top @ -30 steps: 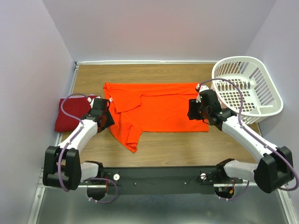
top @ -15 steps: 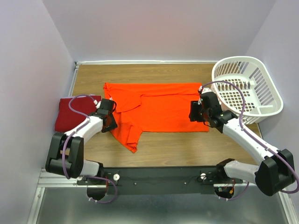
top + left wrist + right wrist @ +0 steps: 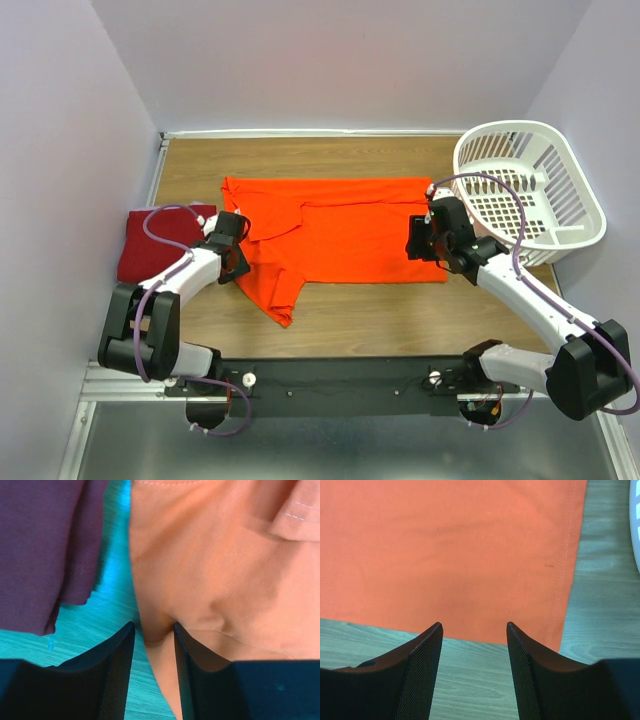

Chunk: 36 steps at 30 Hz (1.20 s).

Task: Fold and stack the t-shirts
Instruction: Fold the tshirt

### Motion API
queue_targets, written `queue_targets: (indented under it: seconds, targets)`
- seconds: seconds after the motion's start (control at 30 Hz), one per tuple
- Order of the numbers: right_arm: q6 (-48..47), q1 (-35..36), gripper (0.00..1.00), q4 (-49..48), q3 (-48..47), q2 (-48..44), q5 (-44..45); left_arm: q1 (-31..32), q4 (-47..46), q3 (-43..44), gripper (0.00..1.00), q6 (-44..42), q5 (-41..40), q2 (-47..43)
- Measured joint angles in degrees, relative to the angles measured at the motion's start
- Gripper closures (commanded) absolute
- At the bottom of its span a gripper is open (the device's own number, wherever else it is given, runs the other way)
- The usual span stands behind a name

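Observation:
The orange-red t-shirt [image 3: 340,235] lies spread flat on the wooden table [image 3: 400,310], with a sleeve folded over and one part trailing toward the near edge. The dark crimson t-shirt [image 3: 150,245] lies folded at the left. My left gripper [image 3: 238,268] is down at the orange shirt's left edge. In the left wrist view [image 3: 153,627] its jaws are narrowly open and straddle that edge [image 3: 165,630], with the crimson shirt [image 3: 45,545] to the left. My right gripper [image 3: 416,248] is open and empty over the shirt's near right corner [image 3: 470,570].
A white lattice laundry basket [image 3: 560,200] stands at the back right, close to my right arm. Walls close in the table on the left, back and right. Bare wood [image 3: 470,680] shows between the shirt and the arm bases.
My left arm has lowered its gripper a little onto the orange shirt's left edge. My right gripper has shifted only slightly. The shirts lie as before.

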<state>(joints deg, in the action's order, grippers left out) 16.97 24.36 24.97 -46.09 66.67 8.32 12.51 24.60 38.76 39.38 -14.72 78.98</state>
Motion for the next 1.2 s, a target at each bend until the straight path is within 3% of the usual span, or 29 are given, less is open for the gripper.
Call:
queue_targets:
  seconds: [0.33,0.63,0.8,1.07,1.2]
  targets:
    - [0.0,0.0,0.39,0.0,0.0,0.0,0.0,0.0,1.3,-0.3,0.55,1.8,-1.5,-3.4]
    - [0.1,0.0,0.39,0.0,0.0,-0.1,0.0,-0.1,1.2,-0.3,0.63,1.7,-1.4,-1.9]
    - [0.4,0.0,0.39,0.0,0.0,-0.1,0.0,-0.1,0.8,-0.3,0.71,1.4,-1.2,-0.3]
    - [2.1,0.0,0.31,0.3,0.0,0.2,1.7,-0.1,0.0,0.1,0.96,0.9,-1.0,0.3]
    - [4.5,-0.3,0.30,1.5,0.0,2.1,2.9,-0.1,0.0,0.1,1.00,0.3,-0.7,0.2]
